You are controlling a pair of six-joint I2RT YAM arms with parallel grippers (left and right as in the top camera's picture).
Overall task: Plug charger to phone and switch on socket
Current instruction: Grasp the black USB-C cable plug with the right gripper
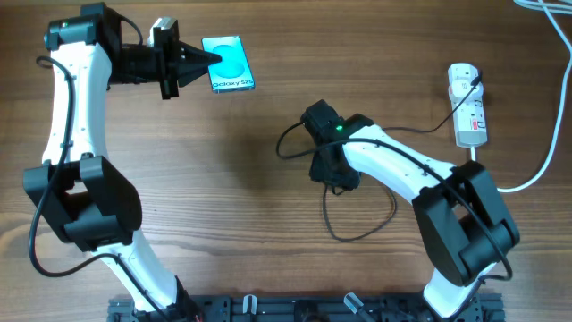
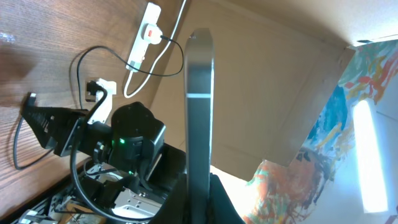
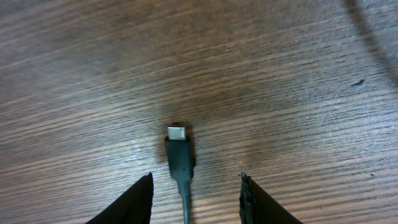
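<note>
1. The phone (image 1: 231,63) lies at 11 o'clock in the overhead view, screen up, with its white band toward 6 o'clock.
2. The left gripper (image 1: 210,61) reaches in from 9 o'clock and is clenched on the phone's edge. The left wrist view shows the phone's thin silver side running out from between the fingers.
3. The right gripper (image 3: 194,186) hangs near the middle of the counter (image 1: 223,179). It is released, with its fingers spread either side of the charger (image 3: 178,158).
4. The charger's connector tip lies flat on the wood. It points to 12 o'clock in the right wrist view and touches neither finger.
5. The charger's cable loops across the counter to the socket (image 1: 468,112) at 2 o'clock, where its white plug sits.
6. The socket's white cord (image 1: 545,152) curves away toward 3 o'clock.
</note>
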